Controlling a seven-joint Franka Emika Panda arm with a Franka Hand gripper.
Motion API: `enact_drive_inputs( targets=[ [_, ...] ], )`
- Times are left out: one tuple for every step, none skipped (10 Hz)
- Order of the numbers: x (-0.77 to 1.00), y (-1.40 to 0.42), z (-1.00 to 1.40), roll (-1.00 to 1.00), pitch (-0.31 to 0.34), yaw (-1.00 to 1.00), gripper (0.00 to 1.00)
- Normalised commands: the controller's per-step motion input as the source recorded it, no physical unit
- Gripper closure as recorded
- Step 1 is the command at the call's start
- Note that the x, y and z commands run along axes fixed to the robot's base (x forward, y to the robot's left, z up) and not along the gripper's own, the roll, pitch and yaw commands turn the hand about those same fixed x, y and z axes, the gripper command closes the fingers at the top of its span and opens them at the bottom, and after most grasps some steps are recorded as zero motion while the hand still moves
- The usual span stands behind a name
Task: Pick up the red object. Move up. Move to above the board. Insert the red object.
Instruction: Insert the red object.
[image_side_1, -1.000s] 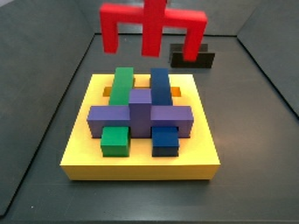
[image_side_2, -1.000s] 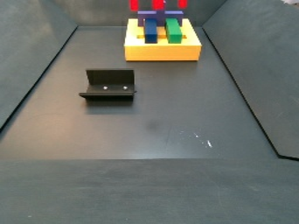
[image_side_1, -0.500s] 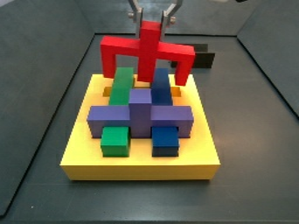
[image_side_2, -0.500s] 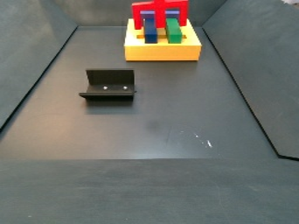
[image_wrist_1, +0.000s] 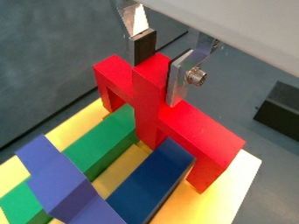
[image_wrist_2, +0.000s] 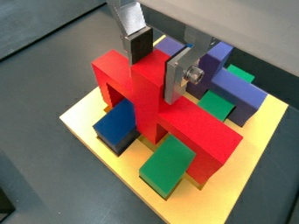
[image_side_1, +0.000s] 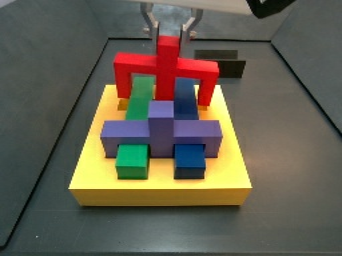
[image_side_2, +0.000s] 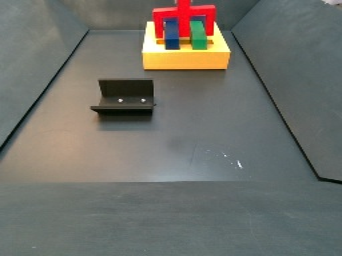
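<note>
While the hand (image_wrist_1: 162, 63) pinches its post, the red object (image_side_1: 166, 72) stands upright, bar crosswise, over the board (image_side_1: 94, 170).

Pincer (image_wrist_2: 160, 59): silver plates with dark pads closed on either side of the upright post of the red object (image_wrist_2: 163, 109).
Red object: its bar spans across the green block (image_wrist_2: 170, 164) and the blue block (image_wrist_2: 118, 123), legs down at the board.
Board (image_wrist_2: 93, 145): yellow slab on the dark counter (image_wrist_2: 47, 79).
Purple block (image_wrist_2: 222, 86): behind the red object, partly hidden by a finger.
</note>
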Motion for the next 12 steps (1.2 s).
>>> enact_drive_inputs(
  targets=[
    [-0.11,0.00,-0.23,-0.02,-0.030,0.00,1.00],
    [-0.16,0.00,-0.20,0.00,-0.031,0.00,1.00],
    [-0.14,0.00,-0.12,-0.03,-0.081,0.00,1.00],
    [-0.09,0.00,-0.09,-0.02,-0.173,0.14,1.00],
    [-0.12,0.00,-0.09,-0.01,-0.093,0.09,1.00],
    [-0.23,0.05,-0.08,0.00,-0.060,0.07,1.00],
    [-0.20,0.00,-0.09,0.00,-0.086,0.08,1.00],
    [-0.06,0.00,-0.08,0.00,-0.093,0.13,1.00],
    [0.00,0.00,-0.09,0.03,-0.071,0.07,1.00],
    [0.00,0.00,-0.14,0.08,-0.036,0.03,1.00],
    [0.15,0.00,-0.15,0.09,-0.011,0.02,1.00],
    [0.26,0.04,0.00,0.10,0.000,0.00,1.00]
  ],
)
